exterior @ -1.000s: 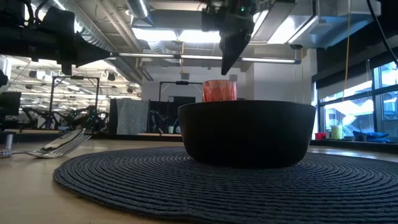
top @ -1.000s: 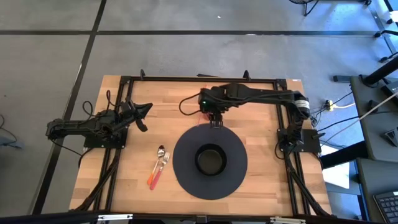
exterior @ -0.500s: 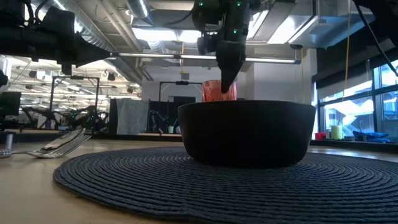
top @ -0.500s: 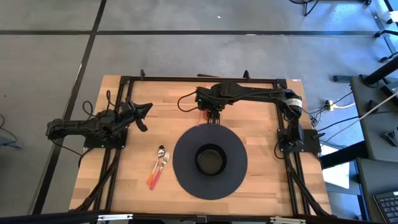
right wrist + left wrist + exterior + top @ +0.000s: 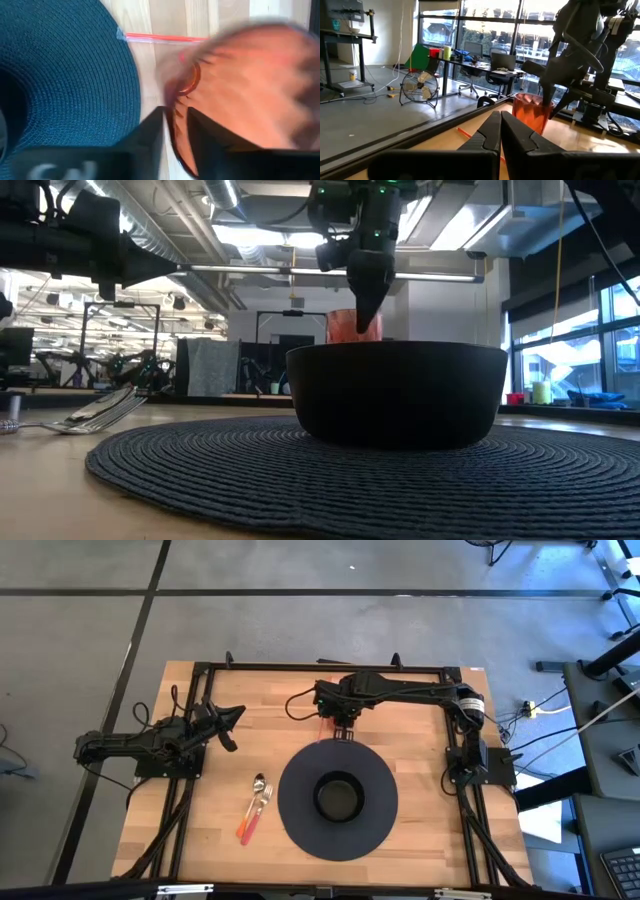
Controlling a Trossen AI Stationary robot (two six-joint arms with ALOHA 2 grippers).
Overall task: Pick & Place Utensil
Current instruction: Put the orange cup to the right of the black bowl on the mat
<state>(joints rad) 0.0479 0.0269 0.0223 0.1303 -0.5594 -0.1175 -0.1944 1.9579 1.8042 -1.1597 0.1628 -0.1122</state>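
Note:
A spoon and a fork (image 5: 255, 806) with orange handles lie side by side on the wood, left of the round dark mat (image 5: 300, 820); the low view shows the spoon and fork (image 5: 100, 412) at far left. A black bowl (image 5: 338, 797) stands on the mat. Beyond the mat's far edge stands a translucent orange cup (image 5: 532, 112), upright on the table. My right gripper (image 5: 175, 117) comes down onto the cup's rim, closing on it. My left gripper (image 5: 500, 125) is shut on nothing, near the table's left edge. My right gripper has the orange cup's wall at the rim (image 5: 176, 131) between its two fingers, one finger inside the cup and one outside. The fingers (image 5: 368, 300) point down from above. The cup stands upright on its base on the table.
A thin red straw (image 5: 165, 38) lies on the wood left of the cup, beyond the mat's far edge. Black frame rails (image 5: 320, 667) run along the table's far, left and right sides. Bare wood lies left of the spoon and fork.
My right gripper has come down toward the orange cup and shifted slightly toward the table's left edge, its fingers now reaching the cup's rim. The cup, bowl and utensils stand where they were.

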